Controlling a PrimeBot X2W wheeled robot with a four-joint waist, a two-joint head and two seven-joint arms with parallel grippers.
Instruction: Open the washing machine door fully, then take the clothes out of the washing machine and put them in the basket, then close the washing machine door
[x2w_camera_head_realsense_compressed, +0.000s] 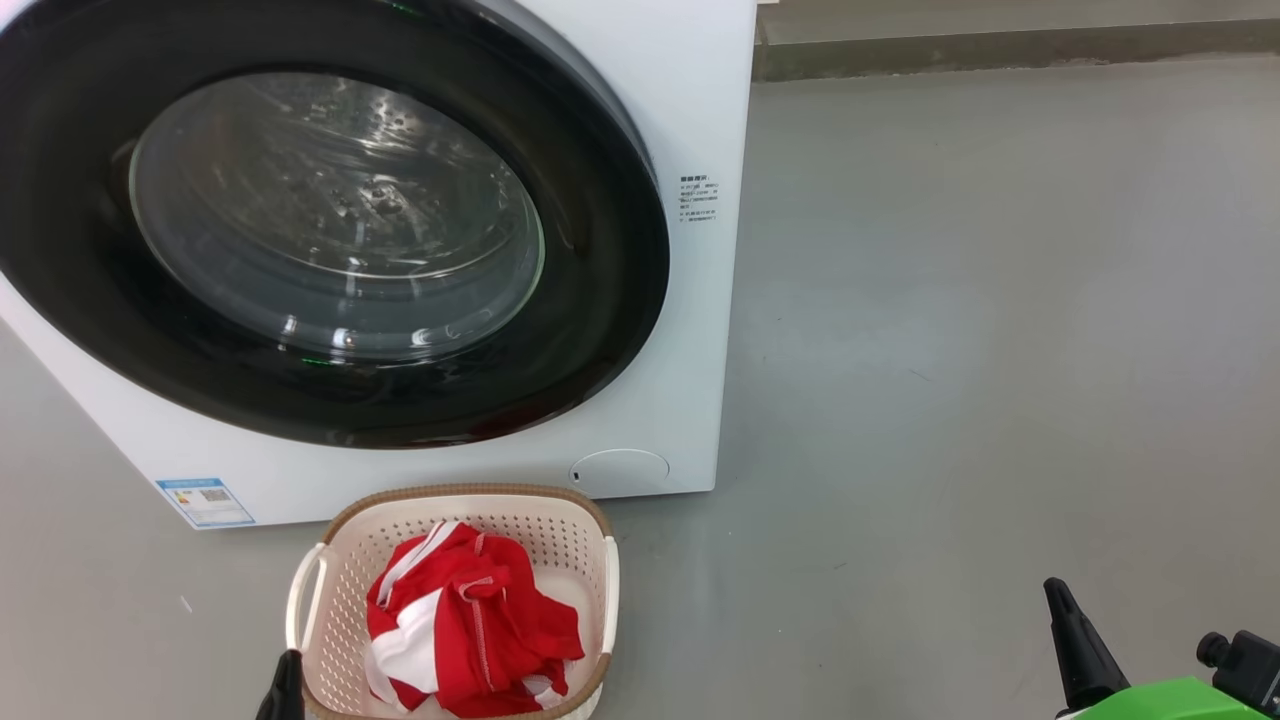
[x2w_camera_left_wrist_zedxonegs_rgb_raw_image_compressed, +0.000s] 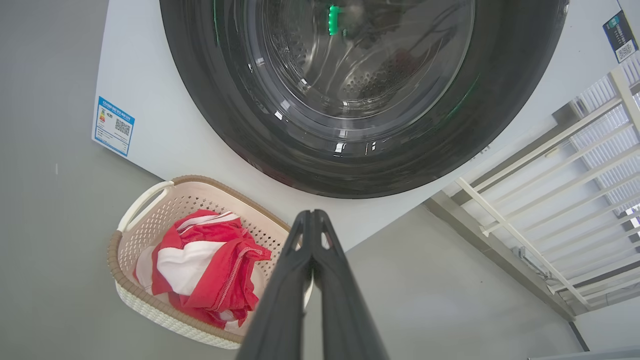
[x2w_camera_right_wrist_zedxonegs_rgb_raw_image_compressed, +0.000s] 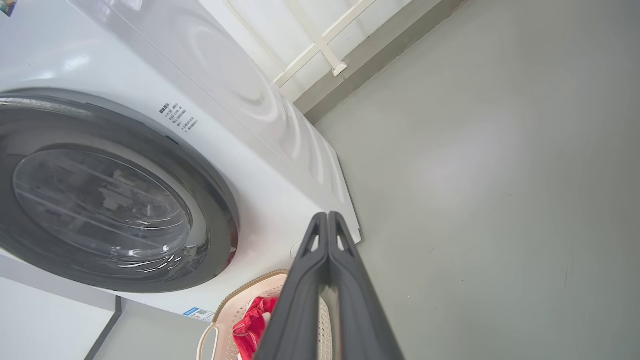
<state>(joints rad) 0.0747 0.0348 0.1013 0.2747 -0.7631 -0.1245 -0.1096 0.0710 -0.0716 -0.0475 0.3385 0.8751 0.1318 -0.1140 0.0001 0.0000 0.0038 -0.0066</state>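
At the far left our left pincer (x2w_camera_left_wrist_zedxonegs_rgb_raw_image_compressed: 313, 215) hangs low beside the basket (x2w_camera_head_realsense_compressed: 470, 490), its two dark fingers pressed tip to tip and holding nothing. The basket stands on the floor (x2w_camera_head_realsense_compressed: 1000, 350) just in front of the washing machine (x2w_camera_head_realsense_compressed: 690, 400), and the clothes (x2w_camera_head_realsense_compressed: 470, 630) lie heaped inside it. The door (x2w_camera_head_realsense_compressed: 610, 300) seems to sit flush against the white front, so we judge the job to be at its last step, or just past it.

To finish well, we should check that the door is seated all round. If it is not, we push with closed tips on the black rim and never on the glass. We push squarely and slowly until the catch takes. We cannot tell from here whether it has.

The basket is cream plastic, a rounded rectangle with punched holes, a brown woven-look rim and loop handles. It is light and would slide if nudged. The clothes are soft red cloth with white stripes, crumpled and limp. The door is a wide glossy black ring around a bulging clear bowl, slick and full of reflections, with the holed steel drum showing behind it. The washing machine is a smooth white box with a small blue label (x2w_camera_head_realsense_compressed: 205, 502) and a round flap (x2w_camera_head_realsense_compressed: 620, 472). Far right, our right pincer (x2w_camera_right_wrist_zedxonegs_rgb_raw_image_compressed: 327, 215) is also closed and empty over the bare grey floor.
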